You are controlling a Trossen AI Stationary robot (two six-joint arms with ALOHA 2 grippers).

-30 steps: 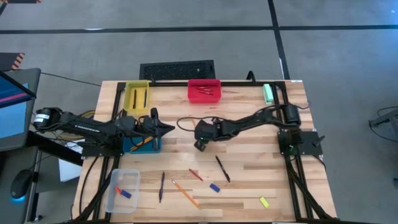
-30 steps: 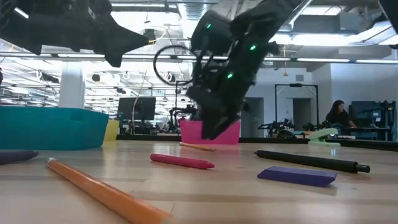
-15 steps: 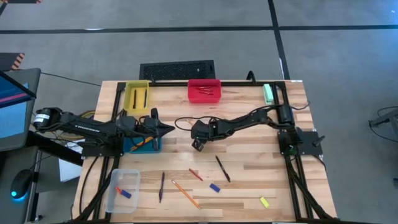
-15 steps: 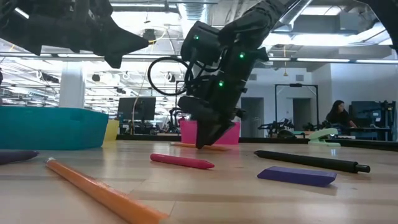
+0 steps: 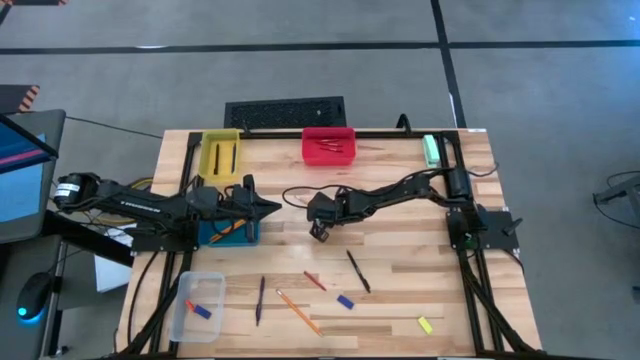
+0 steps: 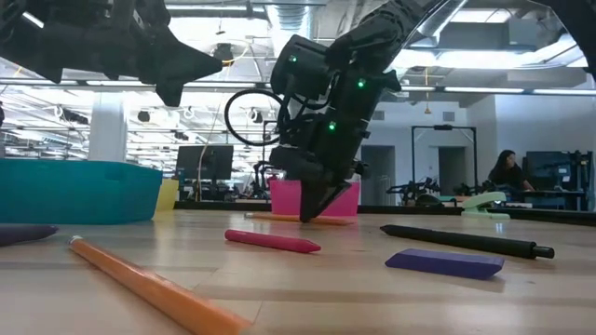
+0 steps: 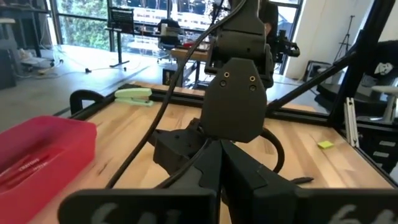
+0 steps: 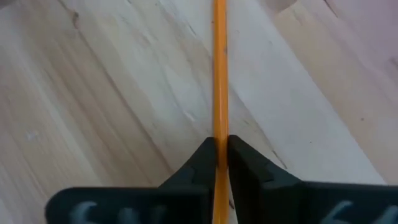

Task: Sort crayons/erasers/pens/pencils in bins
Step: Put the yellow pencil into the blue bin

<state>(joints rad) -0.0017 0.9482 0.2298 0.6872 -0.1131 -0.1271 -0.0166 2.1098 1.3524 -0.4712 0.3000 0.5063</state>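
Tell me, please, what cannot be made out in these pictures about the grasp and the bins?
- Pencil: right wrist view shows the right gripper shut on it; the high view hides it under the arm.
- Teal bin: the left gripper and arm cover most of its contents.
- Red bin: sticks inside too small to name.
- Clear bin: cut off from the low view.

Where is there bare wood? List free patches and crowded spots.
Free: between yellow bin and red bin; right of the black pen, behind the yellow eraser. Crowded: front middle, around the crayon and blue eraser; centre, where the right gripper pinches a pencil.
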